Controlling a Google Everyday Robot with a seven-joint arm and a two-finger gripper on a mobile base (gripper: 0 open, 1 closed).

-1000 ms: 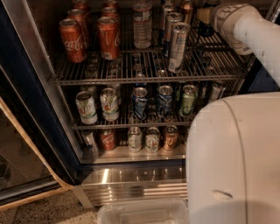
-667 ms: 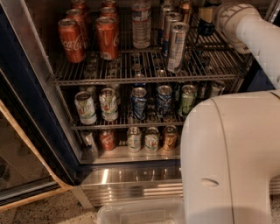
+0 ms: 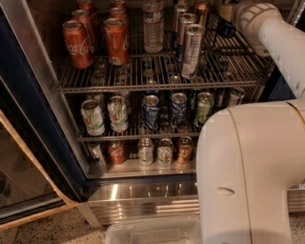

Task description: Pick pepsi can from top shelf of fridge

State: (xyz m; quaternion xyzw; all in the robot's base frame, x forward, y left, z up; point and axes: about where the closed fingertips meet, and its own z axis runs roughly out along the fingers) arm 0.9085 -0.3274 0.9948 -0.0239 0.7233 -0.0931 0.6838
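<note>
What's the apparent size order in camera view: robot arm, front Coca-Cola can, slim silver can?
Robot arm, nearest the camera.
Coca-Cola can and slim silver can: alike, can't rank.
Gripper sits at the top shelf's right rear.

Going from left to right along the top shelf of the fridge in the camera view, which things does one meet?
Red Coca-Cola cans → clear water bottle → tall slim silver cans → dark pepsi can, with the gripper right at it, at the far right of the top shelf.
</note>
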